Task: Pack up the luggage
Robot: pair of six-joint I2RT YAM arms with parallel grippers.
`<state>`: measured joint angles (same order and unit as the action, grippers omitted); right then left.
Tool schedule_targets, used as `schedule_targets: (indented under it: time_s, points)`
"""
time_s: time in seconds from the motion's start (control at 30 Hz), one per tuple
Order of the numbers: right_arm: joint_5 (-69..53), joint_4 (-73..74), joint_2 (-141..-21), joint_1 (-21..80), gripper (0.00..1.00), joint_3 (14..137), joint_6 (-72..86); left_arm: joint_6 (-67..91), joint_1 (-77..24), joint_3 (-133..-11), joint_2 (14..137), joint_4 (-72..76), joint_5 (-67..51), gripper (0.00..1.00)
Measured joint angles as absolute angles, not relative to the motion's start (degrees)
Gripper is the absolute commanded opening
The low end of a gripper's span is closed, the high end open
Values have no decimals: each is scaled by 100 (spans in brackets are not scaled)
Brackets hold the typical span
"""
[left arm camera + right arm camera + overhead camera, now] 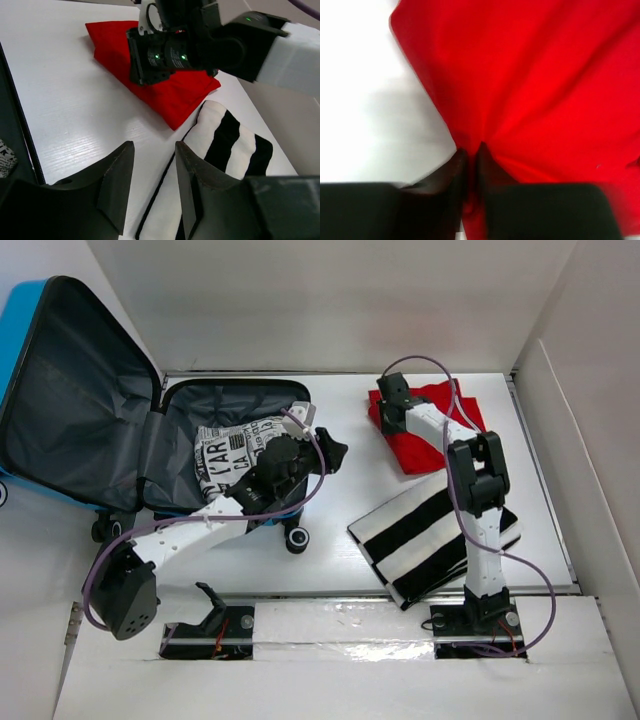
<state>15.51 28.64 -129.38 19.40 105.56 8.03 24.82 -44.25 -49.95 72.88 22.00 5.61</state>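
Note:
The blue luggage (14,335) lies open at the left, its dark grey lining up, with a folded black-and-white printed cloth (228,452) in its right half. My left gripper (336,453) is open and empty, just right of the case over the bare table; its fingers (120,175) frame the striped cloth. My right gripper (382,412) is shut on the near left edge of a folded red cloth (420,440), which pinches up between the fingers in the right wrist view (530,80). A folded black-and-white striped cloth (430,535) lies in front of it.
White walls (560,440) box in the table at the back and right. The suitcase wheels (296,539) stick out toward the table's middle. The right arm (250,42) hangs over the red cloth (170,95) in the left wrist view, with the striped cloth (225,145) below it.

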Motion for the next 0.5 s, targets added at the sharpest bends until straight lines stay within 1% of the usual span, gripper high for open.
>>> schedule_targets:
  time_s: [0.03,0.07,0.1,0.13,0.23,0.33,0.37,0.4,0.43,0.47,0.5]
  points:
    - [1417,2751,-12731,1999,50,10254,840,2528,-4425,-4998,7308,2200,585,29]
    - [1269,2657,-12521,2038,57,9968,893,2580,-4425,-5028,7360,2165,602,22]
    - [1085,2633,-12326,2071,63,9745,895,2620,-4425,-5096,7446,2123,607,5]
    - [867,2582,-12151,2078,72,9555,917,2670,-4425,-5192,7581,2093,591,0]
    - [263,2440,-11585,2047,81,9150,950,2735,-4418,-5516,8042,2064,403,0]
    - [-89,2241,-10927,1905,83,8917,967,2860,-4375,-5577,8353,2248,75,0]
    - [-167,2165,-10689,1835,79,8853,969,2908,-4370,-5590,8438,2285,-10,0]
    - [-202,2038,-10418,1765,66,8735,978,2958,-4364,-5621,8519,2329,-69,0]
    - [-211,1879,-10125,1688,28,8565,1007,3022,-4359,-5680,8646,2383,-130,0]
    - [-200,1726,-9806,1592,14,8346,1048,3065,-4357,-5754,8753,2421,-152,0]
    - [-185,1518,-9480,1490,3,8073,1153,3107,-4381,-5859,8888,2445,-161,0]
